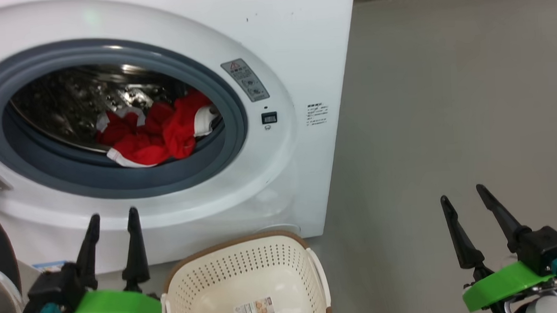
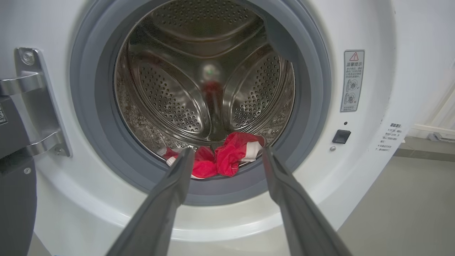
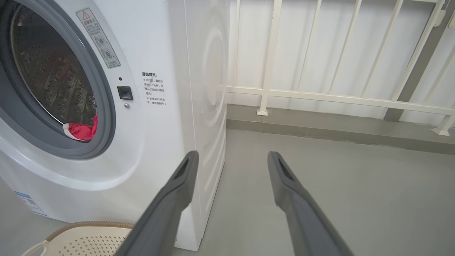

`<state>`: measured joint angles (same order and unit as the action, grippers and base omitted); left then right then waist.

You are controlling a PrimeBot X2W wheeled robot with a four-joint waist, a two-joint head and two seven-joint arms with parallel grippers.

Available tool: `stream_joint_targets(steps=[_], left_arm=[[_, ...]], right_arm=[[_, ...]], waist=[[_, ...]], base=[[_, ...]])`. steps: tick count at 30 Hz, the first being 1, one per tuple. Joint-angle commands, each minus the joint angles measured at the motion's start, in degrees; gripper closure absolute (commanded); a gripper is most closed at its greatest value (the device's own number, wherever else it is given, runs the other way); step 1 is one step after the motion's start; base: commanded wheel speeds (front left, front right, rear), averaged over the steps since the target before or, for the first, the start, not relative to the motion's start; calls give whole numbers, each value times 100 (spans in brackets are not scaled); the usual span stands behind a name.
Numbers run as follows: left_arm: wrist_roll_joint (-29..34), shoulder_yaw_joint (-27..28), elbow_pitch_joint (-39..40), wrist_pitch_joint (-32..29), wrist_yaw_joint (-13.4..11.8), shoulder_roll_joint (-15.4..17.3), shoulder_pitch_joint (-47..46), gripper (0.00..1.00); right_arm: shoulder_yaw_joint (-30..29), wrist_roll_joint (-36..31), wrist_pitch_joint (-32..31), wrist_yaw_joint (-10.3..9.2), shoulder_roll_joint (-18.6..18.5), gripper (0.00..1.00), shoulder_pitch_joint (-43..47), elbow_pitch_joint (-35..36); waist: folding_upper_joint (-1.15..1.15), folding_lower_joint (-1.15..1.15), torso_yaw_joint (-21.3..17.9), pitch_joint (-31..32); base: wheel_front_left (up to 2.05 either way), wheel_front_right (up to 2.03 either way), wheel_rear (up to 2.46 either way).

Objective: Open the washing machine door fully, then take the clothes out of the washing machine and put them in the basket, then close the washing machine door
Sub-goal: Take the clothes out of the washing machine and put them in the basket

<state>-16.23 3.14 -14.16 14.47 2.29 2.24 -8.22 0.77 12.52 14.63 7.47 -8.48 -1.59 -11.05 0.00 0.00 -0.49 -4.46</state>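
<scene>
The left fingers (image 1: 134, 242) and right fingers (image 1: 458, 238) are spread apart, holding nothing. Beyond the left pair, the clothes (image 1: 155, 131) lie in the washing machine (image 1: 301, 33). Its warning sticker (image 2: 353, 81) is headed 温馨提示. Between the pairs, the basket (image 1: 245, 261) carries an unreadable label (image 1: 255, 312).

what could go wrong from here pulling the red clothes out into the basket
The red clothes lie low in the drum against the grey rubber ring; the open left claw may pinch only one fold and leave the rest, or catch the ring.
The basket stands below the opening's right side, so trailing fabric could drop on the floor beside it.
The open washing machine door is close beside that claw and might get bumped.
</scene>
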Motion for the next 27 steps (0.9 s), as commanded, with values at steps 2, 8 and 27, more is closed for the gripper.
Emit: stream_joint_targets(steps=[2, 8, 27], left_arm=[[6, 156, -77, 52, -18, 64, -525, 0], [-86, 357, -490, 52, 92, 69, -1211, 0], [226, 542, -2152, 52, 156, 227, -3424, 0]], right_arm=[[138, 11, 37, 2, -156, 0, -373, 200], [209, 30, 37, 2, -225, 0, -679, 219], [279, 18, 37, 2, -298, 0, -1470, 271]], waist=[[0, 0, 119, -411], [0, 0, 166, -873], [0, 0, -65, -2203]], base=[[0, 0, 0], [0, 0, 0], [0, 0, 0]])
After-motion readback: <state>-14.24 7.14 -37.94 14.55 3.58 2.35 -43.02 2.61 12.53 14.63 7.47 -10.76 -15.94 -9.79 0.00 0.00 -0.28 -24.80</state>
